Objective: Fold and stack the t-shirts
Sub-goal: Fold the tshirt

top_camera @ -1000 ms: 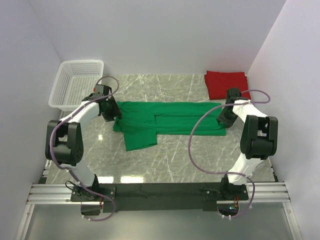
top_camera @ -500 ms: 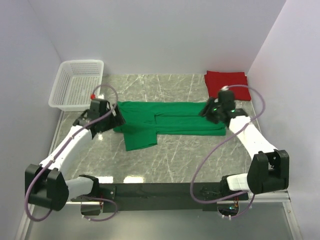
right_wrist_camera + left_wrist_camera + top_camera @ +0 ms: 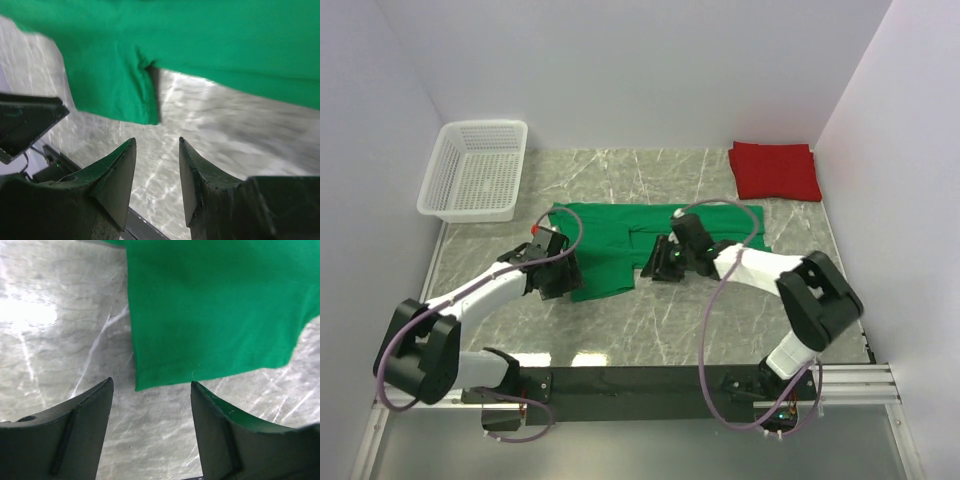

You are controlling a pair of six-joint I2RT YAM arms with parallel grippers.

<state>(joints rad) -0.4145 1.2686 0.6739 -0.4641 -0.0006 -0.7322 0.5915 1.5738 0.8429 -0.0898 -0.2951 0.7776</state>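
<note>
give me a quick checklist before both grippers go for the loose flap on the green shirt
1. Left gripper open and empty: ok.
2. Right gripper open and empty: ok.
3. Flap corner lined up just ahead of the left gripper: ok.
4. Green t-shirt fully folded: not ok, the flap sticks out toward the arms.
5. Red t-shirt folded and clear of both arms: ok.
6. Fingertips low enough to reach the table: cannot tell.
</note>
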